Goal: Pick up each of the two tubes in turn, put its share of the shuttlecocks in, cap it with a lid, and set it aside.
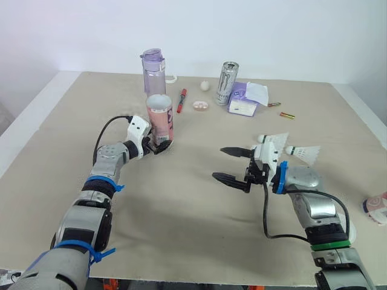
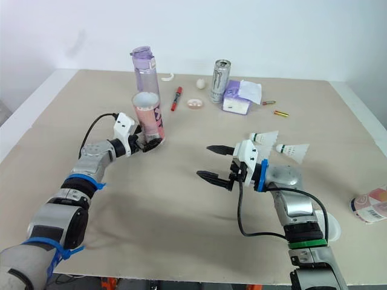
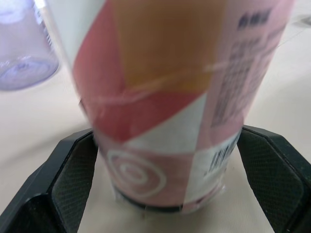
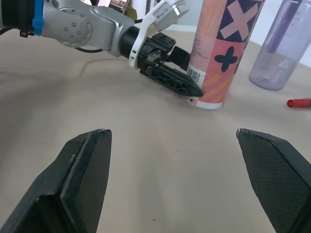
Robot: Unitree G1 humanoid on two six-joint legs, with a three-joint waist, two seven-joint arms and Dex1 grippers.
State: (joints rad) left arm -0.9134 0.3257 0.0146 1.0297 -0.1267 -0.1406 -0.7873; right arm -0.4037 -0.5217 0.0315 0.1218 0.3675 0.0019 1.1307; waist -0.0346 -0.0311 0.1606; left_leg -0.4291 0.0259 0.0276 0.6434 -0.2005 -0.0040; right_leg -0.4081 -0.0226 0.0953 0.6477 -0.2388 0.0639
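A pink patterned tube (image 1: 161, 118) stands upright and uncapped on the table, left of centre. My left gripper (image 1: 162, 145) is shut on its base, one black finger (image 3: 73, 170) on each side, pressed to the wall. My right gripper (image 1: 219, 163) hovers open over the middle of the table with nothing between its fingers, pointing toward the tube (image 4: 218, 53). Two white shuttlecocks (image 1: 275, 140) (image 1: 305, 152) lie just behind the right wrist. A second pink tube (image 1: 378, 208) lies at the table's right edge, partly cut off. A white round piece (image 2: 332, 229) shows beside the right forearm.
Along the back of the table stand a purple water bottle (image 1: 153, 71), a red pen (image 1: 181, 99), a small pink disc (image 1: 201, 106), a white ball (image 1: 205, 85), a drink can (image 1: 227, 83), a tissue pack (image 1: 248, 99) and two small batteries (image 1: 287, 115).
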